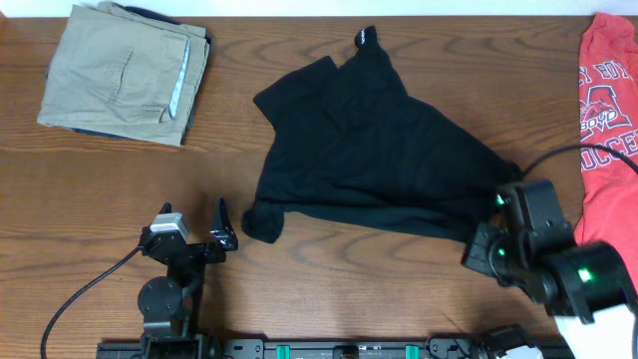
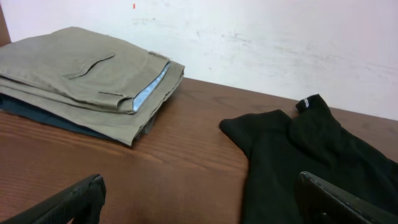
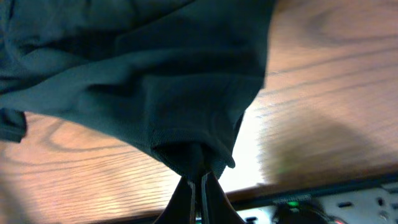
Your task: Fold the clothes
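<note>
A black shirt [image 1: 369, 150] lies crumpled across the middle of the wooden table. My right gripper [image 1: 490, 239] is shut on the shirt's near right corner, and the wrist view shows the cloth [image 3: 155, 81] pinched between the closed fingers [image 3: 200, 177] and lifted off the wood. My left gripper [image 1: 224, 229] is open and empty, raised well above the table just left of the shirt's near left sleeve. In the left wrist view its two finger tips [image 2: 199, 199] stand wide apart, with the shirt [image 2: 311, 155] to the right.
Folded khaki trousers [image 1: 125, 70] lie on a dark garment at the far left, also in the left wrist view [image 2: 81, 81]. A red printed shirt [image 1: 610, 110] lies at the right edge. Bare wood [image 1: 100, 199] lies at the near left.
</note>
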### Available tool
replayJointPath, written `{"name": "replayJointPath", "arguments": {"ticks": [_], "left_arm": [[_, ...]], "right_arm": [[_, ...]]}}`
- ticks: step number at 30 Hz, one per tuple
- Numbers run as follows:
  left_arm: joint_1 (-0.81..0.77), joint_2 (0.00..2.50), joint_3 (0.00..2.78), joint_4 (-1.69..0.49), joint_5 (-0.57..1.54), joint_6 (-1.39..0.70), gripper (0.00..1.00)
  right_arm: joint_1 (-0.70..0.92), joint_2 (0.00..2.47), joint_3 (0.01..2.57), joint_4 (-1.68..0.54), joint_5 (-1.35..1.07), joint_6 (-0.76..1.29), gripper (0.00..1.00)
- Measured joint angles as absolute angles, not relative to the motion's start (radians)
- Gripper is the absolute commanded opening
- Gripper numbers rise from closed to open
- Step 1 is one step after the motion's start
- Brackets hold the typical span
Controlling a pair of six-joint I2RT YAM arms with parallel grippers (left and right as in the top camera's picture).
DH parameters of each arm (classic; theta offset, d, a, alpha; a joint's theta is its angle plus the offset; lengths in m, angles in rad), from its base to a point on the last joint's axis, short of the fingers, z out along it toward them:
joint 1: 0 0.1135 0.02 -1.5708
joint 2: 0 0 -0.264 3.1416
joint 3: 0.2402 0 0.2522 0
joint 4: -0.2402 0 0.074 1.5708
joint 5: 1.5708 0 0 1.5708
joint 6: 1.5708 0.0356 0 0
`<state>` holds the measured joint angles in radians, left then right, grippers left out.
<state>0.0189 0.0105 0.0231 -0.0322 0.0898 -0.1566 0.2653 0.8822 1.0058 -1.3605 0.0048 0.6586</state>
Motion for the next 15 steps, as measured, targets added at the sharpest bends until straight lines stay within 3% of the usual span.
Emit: {"name": "replayJointPath", "arguments": {"ticks": [7, 15], "left_arm": [[0.019, 0.01, 0.023, -0.032, 0.09, -0.157, 0.98], [0.019, 0.01, 0.023, -0.032, 0.09, -0.157, 0.98]], "right_arm": [[0.253, 0.715, 1.015, -1.4, 0.121, 0.724, 0.01], [0.228, 0.692, 1.121, -1.401, 0.139, 0.712, 0.01]]}}
